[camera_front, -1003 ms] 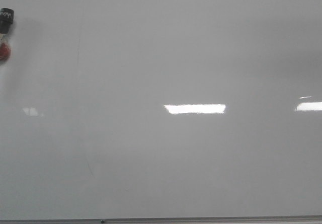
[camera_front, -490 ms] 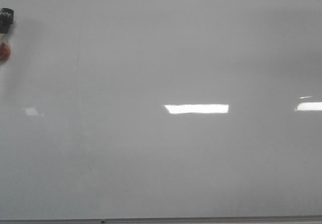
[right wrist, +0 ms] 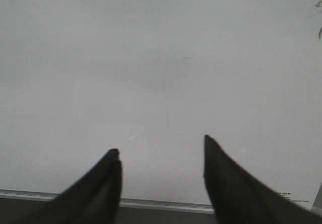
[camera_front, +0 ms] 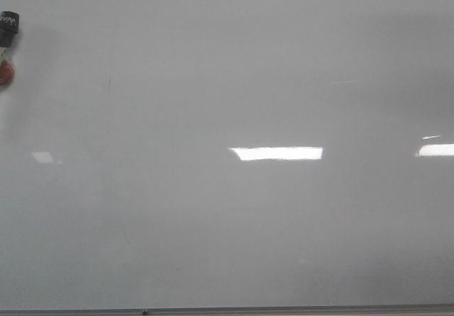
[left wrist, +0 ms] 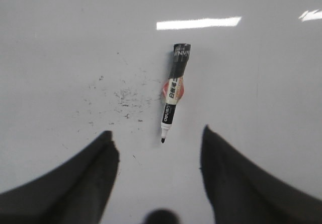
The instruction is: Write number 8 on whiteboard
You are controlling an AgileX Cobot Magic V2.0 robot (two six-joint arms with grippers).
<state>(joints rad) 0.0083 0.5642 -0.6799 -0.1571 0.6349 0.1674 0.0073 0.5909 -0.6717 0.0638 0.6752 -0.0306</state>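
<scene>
The whiteboard [camera_front: 227, 209] fills the front view, glossy white-grey with bright light reflections and a thin grey frame edge along the near side. No number 8 shows on it. A black and white marker [left wrist: 173, 90] lies uncapped on the board, tip toward my left gripper [left wrist: 157, 139], which is open and empty well above the board. The marker's cap end shows at the far left of the front view [camera_front: 8, 26]. My right gripper [right wrist: 161, 151] is open and empty above bare board [right wrist: 161, 73] near the frame edge.
Faint black specks [left wrist: 123, 95] dot the board [left wrist: 60, 43] beside the marker. A faint grey vertical scratch [camera_front: 110, 74] marks the board's left part. A red spot [camera_front: 4, 74] shows at the marker's middle. The frame edge [right wrist: 151, 204] runs under my right gripper.
</scene>
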